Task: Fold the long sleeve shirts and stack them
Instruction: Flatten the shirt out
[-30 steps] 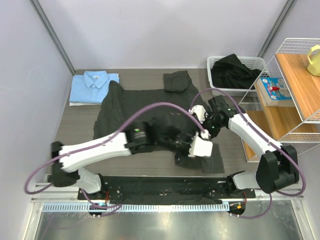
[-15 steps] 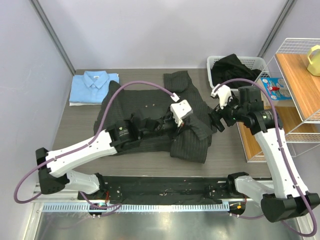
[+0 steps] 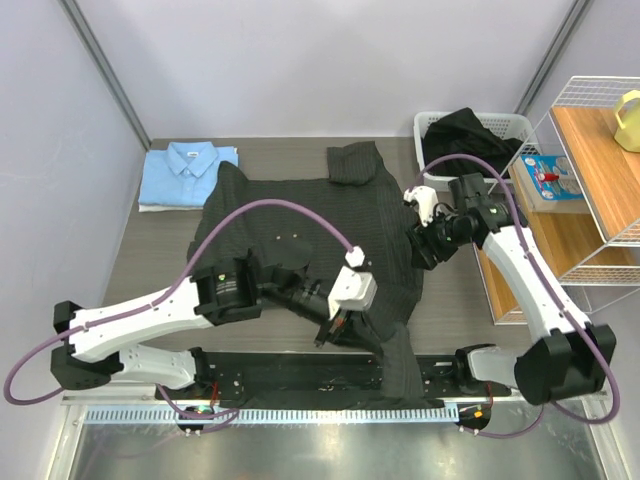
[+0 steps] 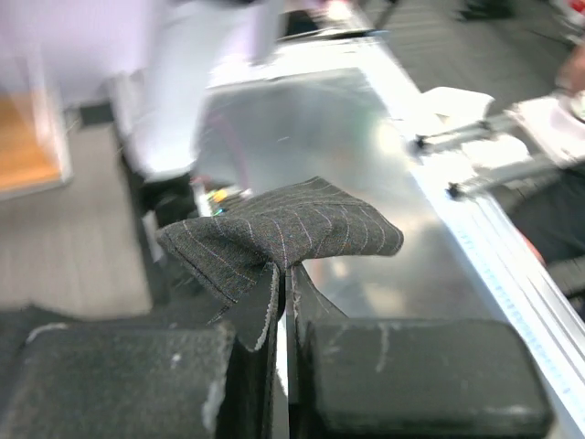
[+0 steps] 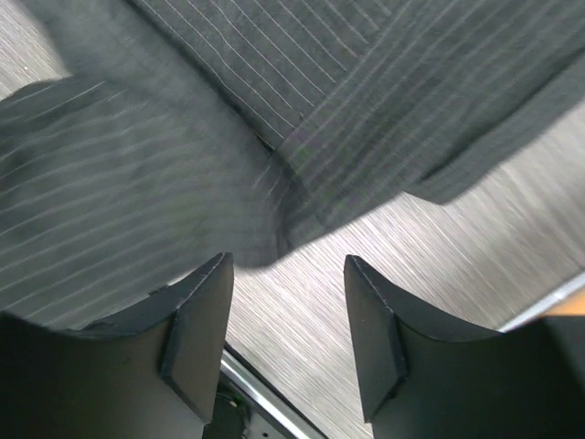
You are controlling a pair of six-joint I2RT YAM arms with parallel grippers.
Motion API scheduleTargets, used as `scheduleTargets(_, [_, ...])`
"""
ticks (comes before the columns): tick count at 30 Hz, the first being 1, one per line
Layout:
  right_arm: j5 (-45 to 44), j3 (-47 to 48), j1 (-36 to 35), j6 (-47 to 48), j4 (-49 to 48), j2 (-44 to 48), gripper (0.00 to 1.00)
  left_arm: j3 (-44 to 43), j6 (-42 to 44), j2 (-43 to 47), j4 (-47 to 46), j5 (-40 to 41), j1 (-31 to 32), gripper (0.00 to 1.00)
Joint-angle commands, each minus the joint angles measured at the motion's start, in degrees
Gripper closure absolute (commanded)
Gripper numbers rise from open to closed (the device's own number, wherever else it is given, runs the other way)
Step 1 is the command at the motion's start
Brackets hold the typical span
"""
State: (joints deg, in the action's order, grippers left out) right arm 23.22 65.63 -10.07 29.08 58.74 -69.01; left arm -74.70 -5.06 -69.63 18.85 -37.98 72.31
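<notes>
Grey wood-grain worktop (image 3: 160, 250), pale lilac walls all round. The pinstripe shirt (image 3: 300, 215) lies opened out across the middle, and the light blue shirt (image 3: 188, 175) sits folded at its far-left corner.

Left fingers (image 4: 315, 347) are clenched on a bunched bit of the pinstripe shirt at its near edge, looks like a sleeve end. A strip of cloth trails from there over the worktop's near lip, so that piece runs near-to-far.

Right fingers (image 5: 194, 320) are spread with nothing in them, hovering over the pinstripe shirt's right edge, cloth directly below and to their left.

My guess: the left arm carries its piece back over the body, since it already has the grip.
</notes>
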Motion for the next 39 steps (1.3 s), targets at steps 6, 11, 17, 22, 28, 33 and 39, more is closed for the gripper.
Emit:
scheduleTargets(6, [4.02,-0.58,-1.80,-0.43,-3.46,-4.73,0.46,-6.69,-3.99,-0.16,-5.31,-7.29,2.13,1.00])
scheduleTargets(11, [3.85,-3.74,-2.50,-0.43,-4.42,-5.17,0.52,-5.99,-3.64,-0.16,-4.27,-2.23,1.96,1.00])
scheduleTargets(17, [2.71,-2.79,-2.50,-0.96,-3.55,-4.90,0.52,4.11,-2.76,-0.42,-1.54,8.01,-5.50,1.00])
scheduleTargets(22, [2.53,-2.08,-2.42,0.10,-2.06,-4.46,0.52,9.90,15.21,-5.16,11.81,2.47,-6.14,1.00])
scheduleTargets(28, [2.09,-4.36,-2.68,1.59,-1.09,-4.90,0.51,11.42,24.21,-6.92,22.16,13.45,-6.12,0.84])
scheduleTargets(33, [-2.72,-6.29,-6.27,1.33,-2.66,-5.34,0.51,6.05,43.23,-6.41,45.54,3.70,-23.77,0.33])
scheduleTargets(39, [-7.75,-8.76,-10.76,-0.86,-6.53,-9.29,0.52,13.95,64.09,-3.68,54.63,18.01,-44.16,0.41])
